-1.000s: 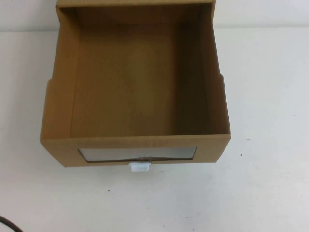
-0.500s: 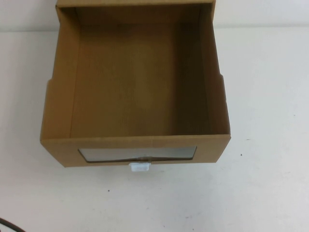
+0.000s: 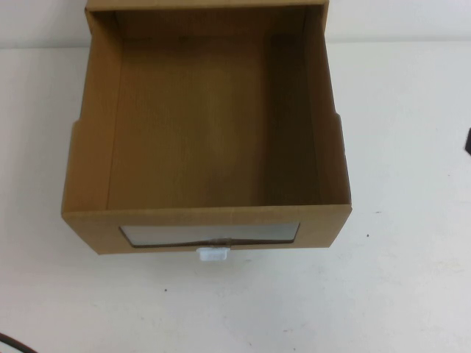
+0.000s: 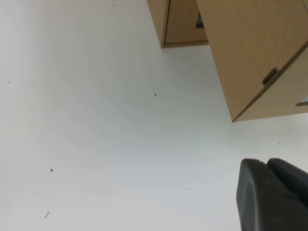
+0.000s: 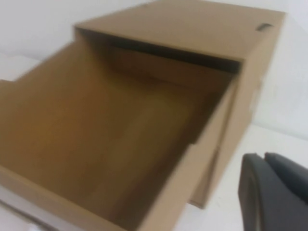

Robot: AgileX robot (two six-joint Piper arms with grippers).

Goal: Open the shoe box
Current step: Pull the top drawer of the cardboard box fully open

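Observation:
The brown cardboard shoe box stands in the middle of the table, its drawer slid out towards me from the outer sleeve and empty inside. The drawer's front has a clear window and a small white pull tab. My right gripper is shut on nothing, to the right of the box, and shows as a dark bit at the high view's right edge. My left gripper is shut and empty, low over the table, apart from the box.
The white table lies bare around the box, with a few dark specks. A dark cable crosses the near left corner.
A dark part of the right arm has come into the high view at its right edge. The box has not moved.

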